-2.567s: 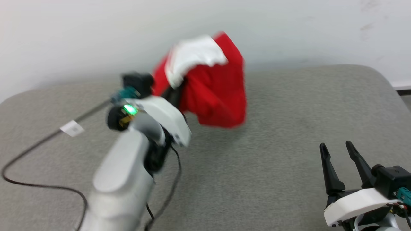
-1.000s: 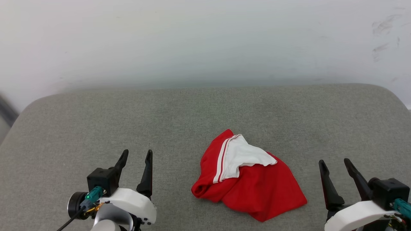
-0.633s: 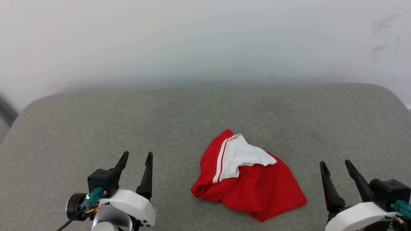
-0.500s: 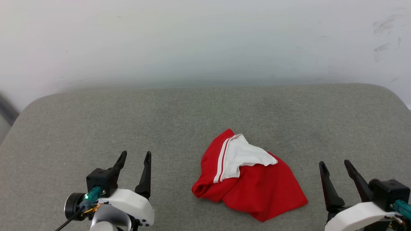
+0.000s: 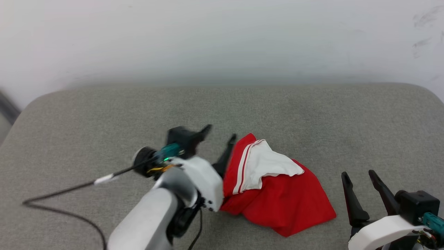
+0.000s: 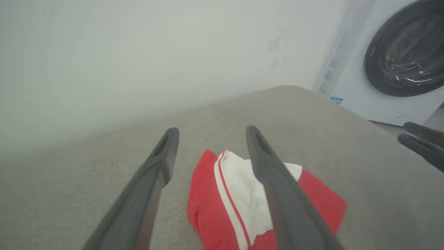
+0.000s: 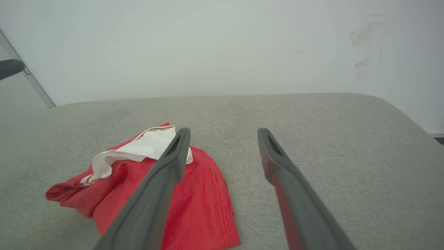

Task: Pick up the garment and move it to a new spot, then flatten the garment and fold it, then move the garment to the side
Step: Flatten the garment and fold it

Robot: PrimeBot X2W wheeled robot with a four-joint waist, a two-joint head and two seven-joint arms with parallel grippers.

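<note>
Two hands, both with fingers spread apart and holding nothing, flank the garment (image 5: 277, 198). It lies crumpled on the grey padded surface (image 5: 104, 114), a white sleeve (image 5: 270, 163) flopped over its red body. The left hand (image 5: 220, 132) is held well above the table, short of the garment's left edge, and its nearer finger does not touch the cloth. I judge it is placed there to pinch that striped edge so the heap can be spread flat. The right hand (image 5: 358, 173) sits apart to the garment's right, likely ready for the opposite side.

The left wrist view puts the sleeve between that hand's fingers. Beyond the garment it also shows a white machine with a dark round door (image 6: 406, 59). The right wrist view shows the garment's stitched hem, which the head view does not resolve.
</note>
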